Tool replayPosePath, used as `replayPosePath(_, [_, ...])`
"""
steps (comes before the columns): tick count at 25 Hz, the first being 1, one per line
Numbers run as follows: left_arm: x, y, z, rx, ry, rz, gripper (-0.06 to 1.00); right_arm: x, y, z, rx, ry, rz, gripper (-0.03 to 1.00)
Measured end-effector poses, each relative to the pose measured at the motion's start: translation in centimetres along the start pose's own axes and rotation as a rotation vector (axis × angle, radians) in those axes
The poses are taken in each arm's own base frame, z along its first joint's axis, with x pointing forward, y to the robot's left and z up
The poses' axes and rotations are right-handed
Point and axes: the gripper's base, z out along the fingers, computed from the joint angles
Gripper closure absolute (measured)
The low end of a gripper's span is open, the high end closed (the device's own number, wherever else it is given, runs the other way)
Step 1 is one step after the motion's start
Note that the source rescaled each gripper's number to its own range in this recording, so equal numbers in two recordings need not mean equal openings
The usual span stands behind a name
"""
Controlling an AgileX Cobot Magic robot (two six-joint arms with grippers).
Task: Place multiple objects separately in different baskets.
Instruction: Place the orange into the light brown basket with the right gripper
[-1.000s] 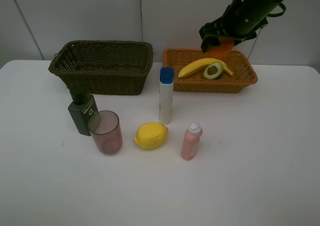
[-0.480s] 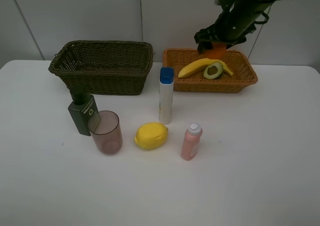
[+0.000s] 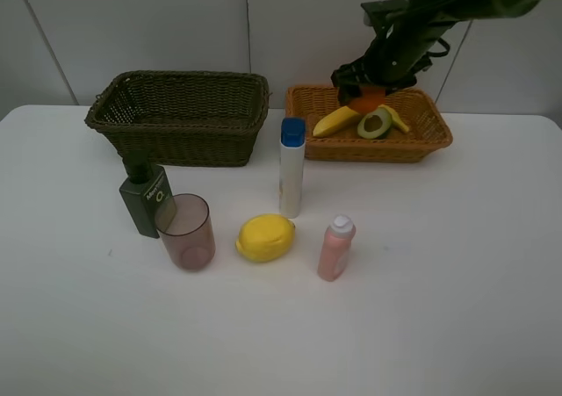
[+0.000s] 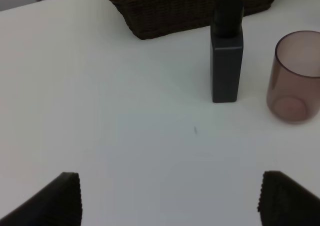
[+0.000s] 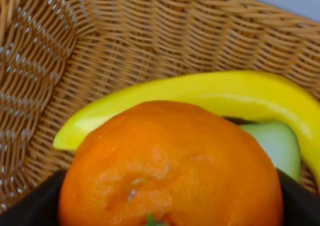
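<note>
My right gripper (image 3: 365,87) is shut on the orange (image 3: 368,98) and holds it low over the back of the orange-tan basket (image 3: 421,141). In the right wrist view the orange (image 5: 170,166) fills the space between the dark fingers (image 5: 30,206), just above the banana (image 5: 200,98) and halved avocado (image 5: 275,143). On the table stand the green pump bottle (image 3: 145,198), tumbler (image 3: 187,231), lemon (image 3: 264,238), white blue-capped bottle (image 3: 291,168) and pink bottle (image 3: 335,248). My left gripper (image 4: 170,201) is open over bare table, short of the pump bottle (image 4: 227,60) and tumbler (image 4: 295,78).
The dark brown basket (image 3: 180,115) stands at the back left with nothing seen inside. The banana (image 3: 338,119) and avocado (image 3: 373,124) lie in the orange-tan basket. A white wall runs behind the table. The left arm does not show in the exterior view.
My right gripper has carried the orange leftward and down, closer to the banana in the orange-tan basket. Nothing on the table has moved.
</note>
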Motion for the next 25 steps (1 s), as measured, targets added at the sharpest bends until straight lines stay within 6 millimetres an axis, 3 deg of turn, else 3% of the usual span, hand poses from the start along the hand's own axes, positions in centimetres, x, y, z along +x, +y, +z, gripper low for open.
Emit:
replayPosePath(6, [0.00, 0.00, 0.00, 0.000, 0.000, 0.000, 0.00, 0.26, 0.06, 0.97, -0.001, 0.003, 0.000, 0.28])
replayPosePath(25, [0.00, 0.00, 0.00, 0.000, 0.000, 0.000, 0.00, 0.19, 0.05, 0.97, 0.000, -0.003, 0.019, 0.28])
